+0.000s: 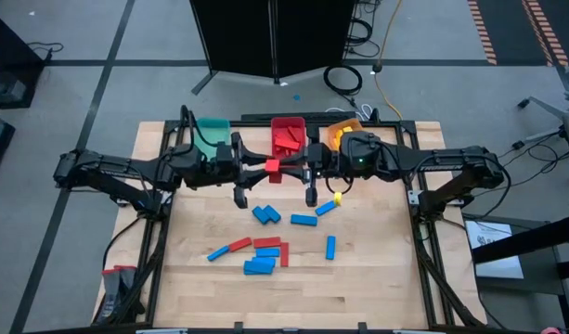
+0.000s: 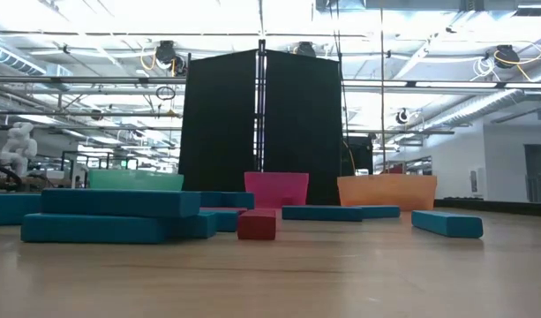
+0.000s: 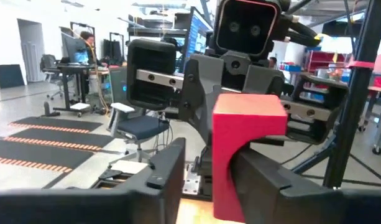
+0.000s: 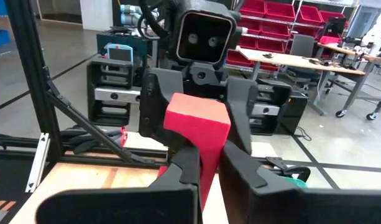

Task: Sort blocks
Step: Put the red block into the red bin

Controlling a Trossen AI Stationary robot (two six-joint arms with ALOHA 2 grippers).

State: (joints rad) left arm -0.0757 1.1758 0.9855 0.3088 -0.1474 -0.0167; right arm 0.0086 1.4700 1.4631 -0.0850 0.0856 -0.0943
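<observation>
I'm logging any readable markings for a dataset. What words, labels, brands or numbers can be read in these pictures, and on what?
None can be read.
The blocks, the green bin, the red bin and the orange bin show no markings.
The red block held between the two hands is plain.
The screens and shelves in the room behind: too blurred to read.

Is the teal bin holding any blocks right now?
No, in the high view the teal bin looks bare inside, while the red bin holds red blocks.
</observation>
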